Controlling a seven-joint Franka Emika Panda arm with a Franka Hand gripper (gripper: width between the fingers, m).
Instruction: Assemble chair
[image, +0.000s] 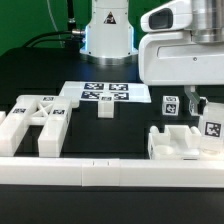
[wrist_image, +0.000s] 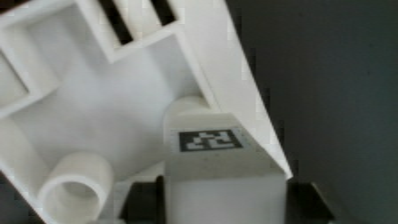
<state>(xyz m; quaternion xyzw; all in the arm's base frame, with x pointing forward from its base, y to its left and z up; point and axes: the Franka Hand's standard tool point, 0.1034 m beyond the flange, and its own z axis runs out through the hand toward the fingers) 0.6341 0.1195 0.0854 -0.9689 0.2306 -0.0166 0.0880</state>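
The black table (image: 25, 75) is fenced along its near edge by a long white border rail (image: 90, 175), and the marker board (image: 105, 93) is laid flat mid-table. The ladder-like chair frames (image: 35, 125) are parked at the exterior view's left, untouched, and a short loose block (image: 105, 110) is sat just in front of the marker board.

The action is found at the exterior view's right. The seat slab (image: 178, 145) is placed under the arm there, with untagged blocks poking up off it. In the wrist view a tagged square post (wrist_image: 217, 140) is seen pinched between the dark fingers of the gripper (wrist_image: 222, 200), so it's clenched on that post, right against the slab.

Looks like a post-fitting step. Next the post probably needs to be lined up square with its socket and pushed or twisted home before anything is let go.
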